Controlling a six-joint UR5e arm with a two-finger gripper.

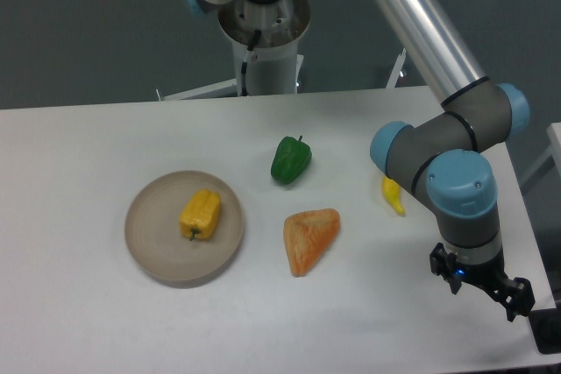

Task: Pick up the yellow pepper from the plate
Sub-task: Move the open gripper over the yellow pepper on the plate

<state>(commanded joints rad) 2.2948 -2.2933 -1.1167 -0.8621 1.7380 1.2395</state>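
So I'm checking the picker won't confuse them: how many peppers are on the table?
2: the yellow pepper lies on the plate; the green pepper lies on the table beyond it. The arm could hide more.

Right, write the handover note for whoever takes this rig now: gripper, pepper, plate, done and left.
Gripper: low at the table's right front corner, far from the plate; holds nothing, open.
Yellow pepper: lying on the plate, left of centre on the table, untouched.
Also on the table: green pepper, orange wedge-shaped item, banana partly hidden behind the arm.
Done: nothing yet.
Left: move across to the plate, grasp the yellow pepper, lift it.
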